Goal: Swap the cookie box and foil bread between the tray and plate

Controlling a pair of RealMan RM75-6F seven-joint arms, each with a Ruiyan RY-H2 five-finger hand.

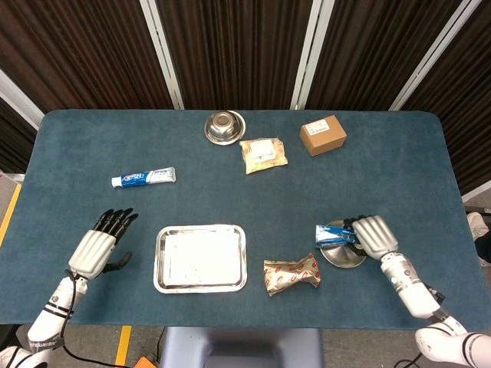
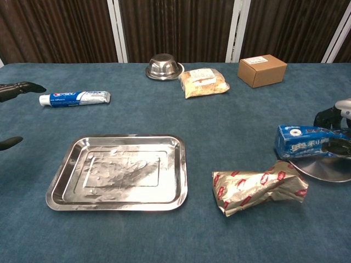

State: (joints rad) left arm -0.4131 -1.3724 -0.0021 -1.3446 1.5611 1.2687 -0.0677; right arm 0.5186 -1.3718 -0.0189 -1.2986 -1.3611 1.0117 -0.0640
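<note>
The blue cookie box (image 1: pixel 335 234) is gripped by my right hand (image 1: pixel 374 234) at the table's right front, just over the round steel plate (image 1: pixel 349 257); whether it touches the plate I cannot tell. In the chest view the cookie box (image 2: pixel 307 141) hangs above the plate (image 2: pixel 329 169), with my right hand (image 2: pixel 332 118) at the frame's right edge. The foil bread (image 1: pixel 291 274) lies on the cloth between plate and tray, nothing touching it. The steel tray (image 1: pixel 201 257) holds nothing. My left hand (image 1: pixel 100 247) hovers left of the tray, fingers spread.
A toothpaste tube (image 1: pixel 143 178) lies at the left middle. A steel bowl (image 1: pixel 224 126), a clear snack bag (image 1: pixel 263 152) and a cardboard box (image 1: pixel 322 135) stand along the back. The table's front edge runs close under the tray and the foil bread.
</note>
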